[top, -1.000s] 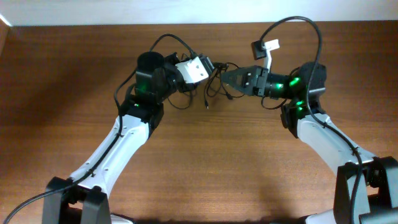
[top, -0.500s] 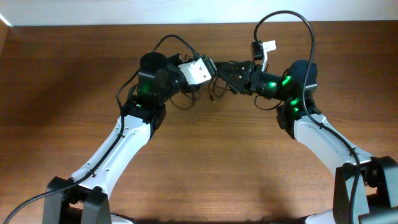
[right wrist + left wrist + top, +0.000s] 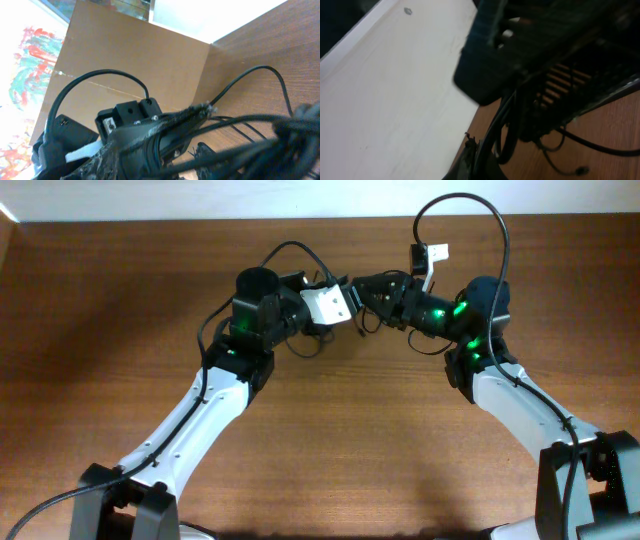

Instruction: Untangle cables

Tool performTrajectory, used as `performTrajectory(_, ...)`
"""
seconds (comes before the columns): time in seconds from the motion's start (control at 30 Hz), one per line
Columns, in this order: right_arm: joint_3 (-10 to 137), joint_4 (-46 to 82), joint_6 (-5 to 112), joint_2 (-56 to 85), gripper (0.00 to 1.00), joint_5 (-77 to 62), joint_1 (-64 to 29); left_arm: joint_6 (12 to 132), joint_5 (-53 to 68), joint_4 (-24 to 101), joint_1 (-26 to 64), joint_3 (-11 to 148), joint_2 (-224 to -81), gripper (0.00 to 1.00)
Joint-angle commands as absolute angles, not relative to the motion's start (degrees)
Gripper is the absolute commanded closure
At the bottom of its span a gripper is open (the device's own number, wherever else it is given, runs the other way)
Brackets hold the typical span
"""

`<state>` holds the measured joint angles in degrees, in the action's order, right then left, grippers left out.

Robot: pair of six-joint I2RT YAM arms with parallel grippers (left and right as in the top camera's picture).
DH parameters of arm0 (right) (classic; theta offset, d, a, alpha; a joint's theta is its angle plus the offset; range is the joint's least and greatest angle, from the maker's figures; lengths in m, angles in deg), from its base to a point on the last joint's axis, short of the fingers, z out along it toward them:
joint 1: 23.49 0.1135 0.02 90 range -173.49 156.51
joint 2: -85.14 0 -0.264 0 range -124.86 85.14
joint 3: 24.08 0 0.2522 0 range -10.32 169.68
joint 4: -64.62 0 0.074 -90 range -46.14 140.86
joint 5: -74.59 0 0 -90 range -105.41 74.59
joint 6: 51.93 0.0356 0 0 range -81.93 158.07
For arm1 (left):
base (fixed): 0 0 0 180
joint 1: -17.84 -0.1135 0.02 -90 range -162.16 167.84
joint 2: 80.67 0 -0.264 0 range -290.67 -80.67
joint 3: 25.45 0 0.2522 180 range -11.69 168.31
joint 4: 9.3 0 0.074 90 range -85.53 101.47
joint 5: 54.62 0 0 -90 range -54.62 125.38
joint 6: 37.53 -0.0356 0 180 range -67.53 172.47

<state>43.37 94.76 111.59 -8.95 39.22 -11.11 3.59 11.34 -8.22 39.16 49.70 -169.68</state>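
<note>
The cables [image 3: 506,131], thin black rubbery cords, are gathered in a loose tangle near the middle of the far edge of the counter [image 3: 330,445], a brown board with a fine wood grain. The bundle is hung between the two pincers, which are brought tip to tip there. From the overhead view, slack loops are seen drooping beneath them toward the wood. The left pincer [image 3: 345,298] is pressed together, and the cords appear to be pinched in it. In its wrist view they are seen rising in a tight bunch from the lower edge of the picture toward the dark, ribbed body of the right pincer [image 3: 362,286]. One strand is trailed over the wood and ended in a small rounded plug [image 3: 579,171]. Whether the right pincer is spread or closed cannot be told, as its fingers are lost among the black strands. A flat white plate [image 3: 328,302] is mounted just behind the left pincer. Green lights are lit on the matte black joints of both arms. A pale, smooth wall [image 3: 395,100] is met along the far edge.
</note>
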Motion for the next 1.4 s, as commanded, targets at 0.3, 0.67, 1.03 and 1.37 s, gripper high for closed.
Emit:
performTrajectory(0.3,44.0,95.1,111.2,-8.8,0.96,38.7,-10.7,2.6,15.3,-8.4,39.5,50.0,-168.9,1.0)
performTrajectory(0.67,44.0,96.7,103.1,-8.8,0.96,43.7,-10.7,18.4,29.4,-3.9,36.3,50.0,-168.9,1.0)
performTrajectory(1.03,44.0,100.8,101.9,-8.8,0.84,45.5,-10.7,22.1,29.6,-1.5,33.7,50.0,-168.9,1.0)
performTrajectory(1.37,44.0,100.8,103.0,-8.8,0.29,45.4,-10.7,11.4,14.3,-4.9,34.4,50.0,-168.9,1.0)
